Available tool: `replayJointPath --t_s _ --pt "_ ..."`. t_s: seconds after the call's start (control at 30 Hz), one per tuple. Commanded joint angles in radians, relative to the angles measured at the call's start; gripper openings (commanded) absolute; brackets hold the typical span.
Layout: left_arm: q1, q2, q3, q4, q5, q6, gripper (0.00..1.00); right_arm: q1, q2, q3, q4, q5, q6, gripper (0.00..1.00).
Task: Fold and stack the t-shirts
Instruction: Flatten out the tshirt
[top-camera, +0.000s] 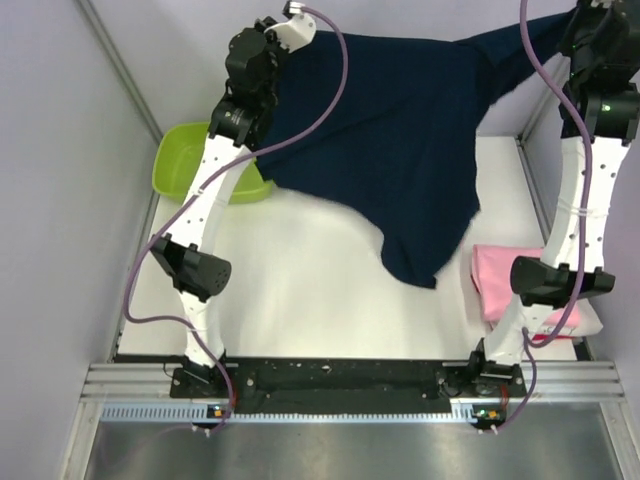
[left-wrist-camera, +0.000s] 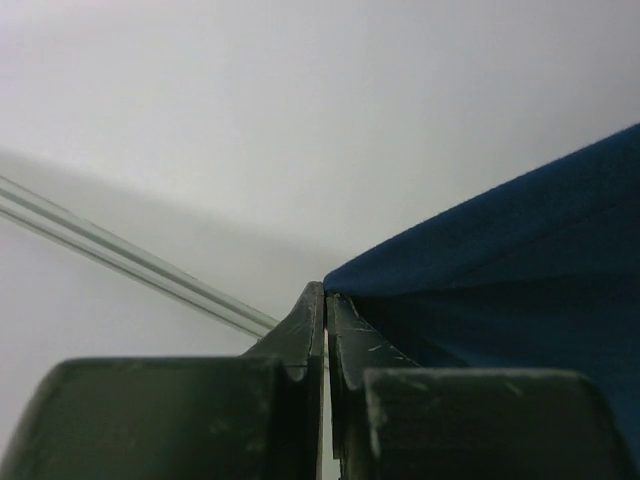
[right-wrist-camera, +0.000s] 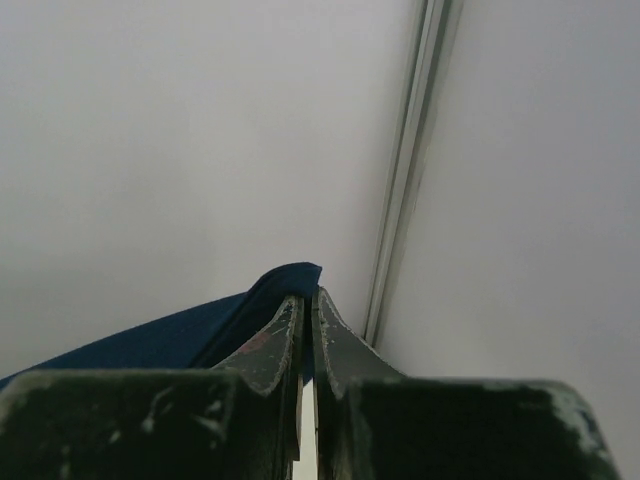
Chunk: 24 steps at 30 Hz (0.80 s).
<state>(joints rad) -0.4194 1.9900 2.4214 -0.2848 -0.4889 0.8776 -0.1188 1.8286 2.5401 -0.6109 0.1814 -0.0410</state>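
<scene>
The left gripper (left-wrist-camera: 325, 292) is clamped on one corner of the plain dark navy blue cloth t-shirt (top-camera: 390, 130) and the right gripper (right-wrist-camera: 307, 298) is pinched tight on another. The shirt hangs spread above the far half of the white desk (top-camera: 300, 300). A folded pink cloth t-shirt (top-camera: 500, 280) lies near the desk's near right corner, and a lime green plastic tub (top-camera: 180, 160) sits at the left edge.

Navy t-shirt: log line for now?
left gripper shut on navy t-shirt | right gripper shut on it | shirt hanging between both | folded pink t-shirt at right
</scene>
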Motion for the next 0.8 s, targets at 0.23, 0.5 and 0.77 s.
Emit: replayJointPath --t_s 0.23,0.5,0.77 --pt "0.036 -0.135 -0.102 0.127 0.038 0.051 0.00 -0.024 -0.339 -0.165 0.174 0.031 -0.137 0.00" --pt "0.039 -0.379 -0.583 -0.317 0.301 -0.006 0.00 -0.024 -0.730 -0.803 -0.084 -0.104 0.094 0.00" --pt "0.036 -0.439 -0.990 -0.772 0.624 0.026 0.00 0.034 -0.976 -1.291 -0.335 -0.399 0.323 0.00"
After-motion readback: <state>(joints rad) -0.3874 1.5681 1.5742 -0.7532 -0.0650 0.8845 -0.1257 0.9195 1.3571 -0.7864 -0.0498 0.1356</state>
